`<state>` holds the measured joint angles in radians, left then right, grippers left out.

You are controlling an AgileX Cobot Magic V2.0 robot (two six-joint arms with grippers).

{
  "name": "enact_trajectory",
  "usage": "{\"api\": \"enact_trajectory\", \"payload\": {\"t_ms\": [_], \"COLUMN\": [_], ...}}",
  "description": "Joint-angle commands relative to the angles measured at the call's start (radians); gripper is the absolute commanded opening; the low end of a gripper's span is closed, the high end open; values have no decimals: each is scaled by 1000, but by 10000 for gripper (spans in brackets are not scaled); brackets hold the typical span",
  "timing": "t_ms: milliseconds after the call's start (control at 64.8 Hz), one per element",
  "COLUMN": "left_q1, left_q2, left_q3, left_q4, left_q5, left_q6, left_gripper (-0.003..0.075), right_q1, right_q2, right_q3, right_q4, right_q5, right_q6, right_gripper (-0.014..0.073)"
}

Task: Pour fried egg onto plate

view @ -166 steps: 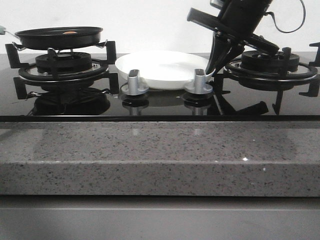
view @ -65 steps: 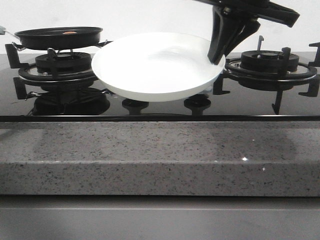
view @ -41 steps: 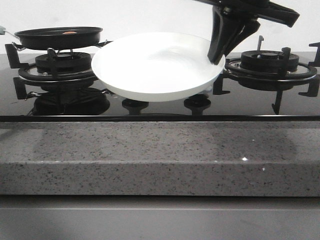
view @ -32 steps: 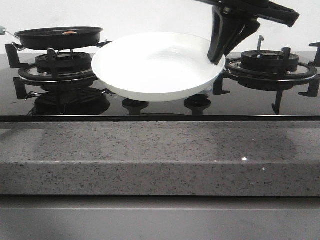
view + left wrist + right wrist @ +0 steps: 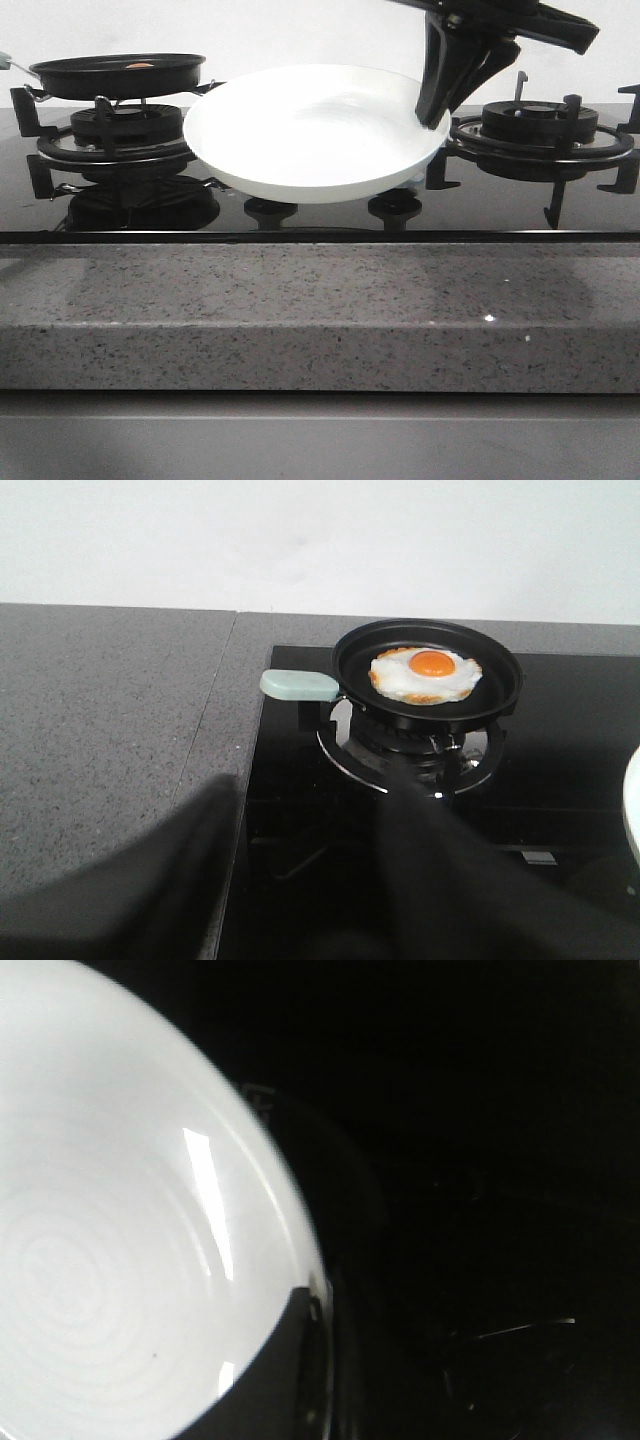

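Note:
The fried egg, with an orange yolk, lies in the black frying pan on the left burner. In the front view only a sliver of the egg shows above the pan's rim. My left gripper is open and empty, well short of the pan's pale green handle. My right gripper is shut on the right rim of the white plate. It holds the plate above the hob's middle, tilted towards the camera. In the right wrist view the plate is empty, and one finger lies over its rim.
The right burner's black grate stands just right of the held plate. The speckled granite counter edge runs along the front. Grey counter lies beside the hob past the pan handle. The plate's edge shows in the left wrist view.
Since 2.6 s ago my right gripper has lifted the plate off the hob and tilted it forward. Over the last second the plate has not moved, while my left gripper has been opening.

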<state>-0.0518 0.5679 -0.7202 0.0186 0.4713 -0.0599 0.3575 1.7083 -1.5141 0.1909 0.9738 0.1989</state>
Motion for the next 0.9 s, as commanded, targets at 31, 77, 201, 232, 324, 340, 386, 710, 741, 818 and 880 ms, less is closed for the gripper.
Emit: {"api": "enact_trajectory", "payload": {"t_ms": [31,77,201,232,324,340,386,710,741,818,880], "left_q1": [1,1,1,1,7,10,23,287,314,367,396], "left_q2": [45,67,142,163,240,246,302,673,702,775,824], "left_q3": [-31,-31,-35,-47,-104,-117,-168,-493,-513,-554,-581], "left_q4": [-7,-7,-7,-7,-2,-2,-2,-479,-536,-712,-806], "left_q5": [-118,-118,-118,-111,-40,-21,50,430,452,487,506], "left_q6": [0,0,0,0,0,0,0,321,360,409,418], "left_gripper": [662,680,680,680,680,680,680,640,638,638,638], "right_q1": [-2,-2,-2,-2,-2,-2,-2,-2,-2,-2,-2], "right_q2": [-44,-44,-44,-44,-44,-44,-44,-44,-44,-44,-44], "right_q3": [-25,-25,-25,-25,-25,-25,-25,-25,-25,-25,-25], "right_q4": [-12,-12,-12,-12,-12,-12,-12,-12,-12,-12,-12], "right_q5": [-44,-44,-44,-44,-44,-44,-44,-44,-44,-44,-44], "right_q6": [-9,-9,-9,-9,-9,-9,-9,-9,-9,-9,-9], "right_gripper": [-68,-68,-68,-68,-68,-68,-68,-68,-68,-68,-68]}}
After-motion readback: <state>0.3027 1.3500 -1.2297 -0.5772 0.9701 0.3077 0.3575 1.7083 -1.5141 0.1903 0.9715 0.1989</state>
